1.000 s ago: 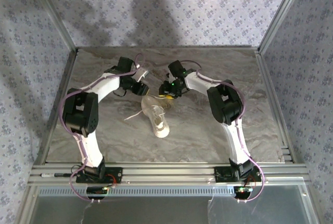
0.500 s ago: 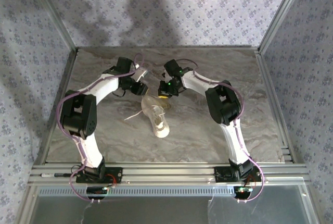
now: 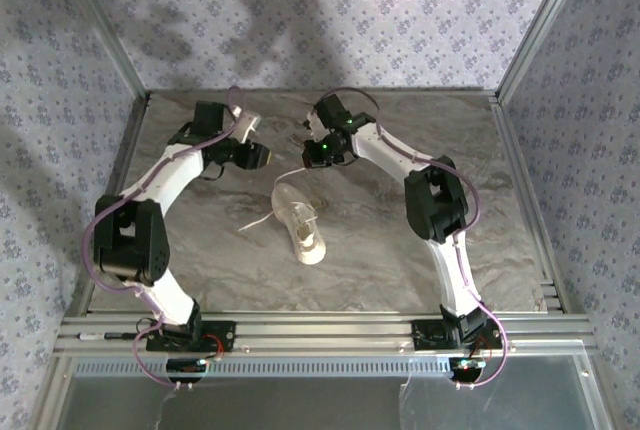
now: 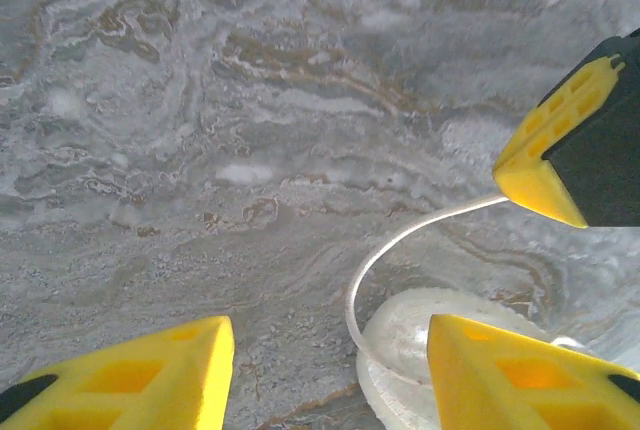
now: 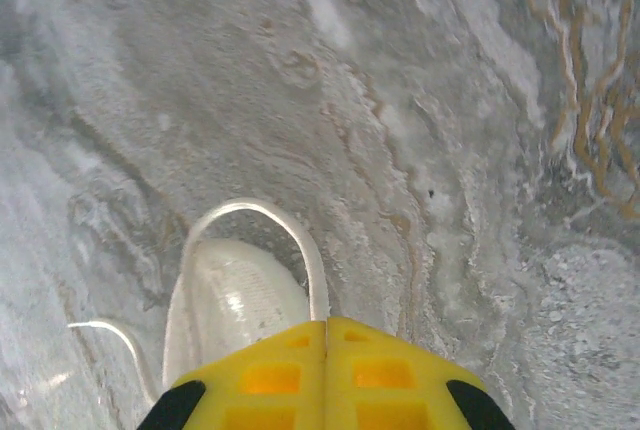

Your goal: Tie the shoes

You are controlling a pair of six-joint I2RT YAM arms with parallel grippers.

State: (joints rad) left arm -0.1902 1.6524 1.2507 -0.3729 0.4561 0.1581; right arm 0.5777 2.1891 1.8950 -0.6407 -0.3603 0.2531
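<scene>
Lace (image 4: 351,300) is arcing from the sneaker (image 3: 300,218) into the right gripper (image 5: 327,328), whose fingers are pressing together on it. The left gripper (image 4: 328,375) is hovering empty with its jaws apart, the sneaker's toe near it. The right gripper should probably be drawing slowly, so the sneaker is not dragging behind it. The top view is giving the whole sneaker and a loose lace end (image 3: 255,221). The right wrist view is giving the pinch itself.

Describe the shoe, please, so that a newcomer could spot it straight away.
Start at the grey marbled table and look to its middle, between the left arm and the right arm. There lies a small cream shoe, far smaller than either arm, with a thin white lace trailing toward the left arm.
</scene>
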